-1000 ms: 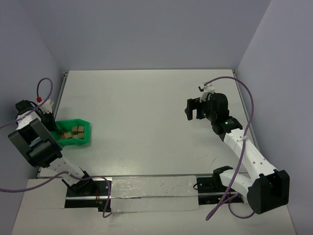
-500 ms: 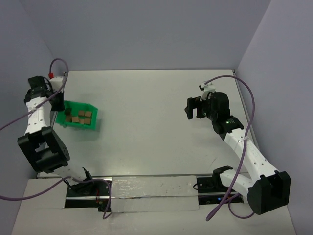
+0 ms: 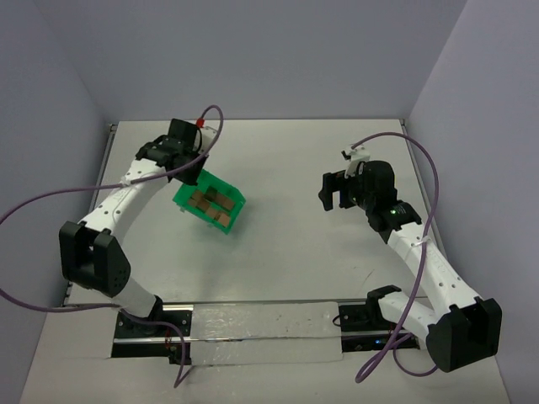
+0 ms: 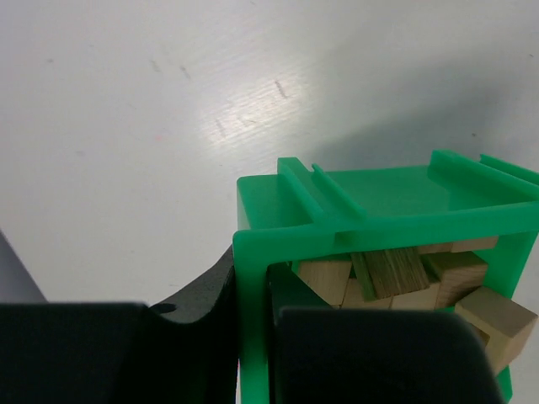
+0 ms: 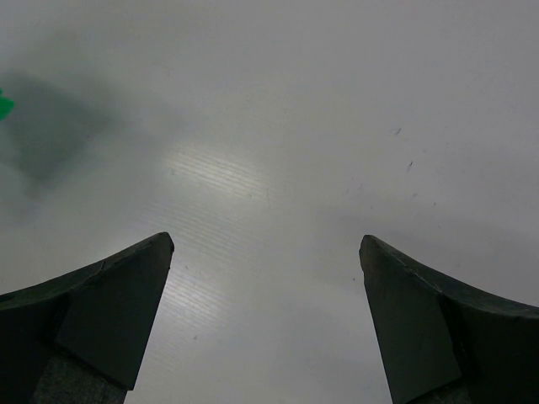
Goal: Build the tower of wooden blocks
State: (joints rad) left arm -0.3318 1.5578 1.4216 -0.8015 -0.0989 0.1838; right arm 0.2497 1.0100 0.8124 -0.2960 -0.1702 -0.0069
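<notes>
- The left gripper [image 3: 189, 174], left of centre in the upper half of the overhead view, is clamped on one wall of a green plastic tray [image 3: 237, 210].
- In the left wrist view its dark fingers [image 4: 200, 324] pinch the tray [image 4: 379, 206] wall, one outside and one inside the bin.
- The wood blocks [image 3: 210, 204] lie loose inside the tray in a rough cluster, about five or six tan faces showing from above.
- The left wrist view shows the blocks [image 4: 396, 273] jumbled against the gripped wall, some tilted on edge.
- The tray sits at an angle to the table [image 3: 278, 160] edges and looks lifted off the surface, though the overhead view does not settle that.
- The right gripper [image 3: 333, 190], right of centre in the overhead view, is well apart from the tray.
- In the right wrist view the right gripper [image 5: 265, 244] has its jaws spread wide, with only bare table between them.
</notes>
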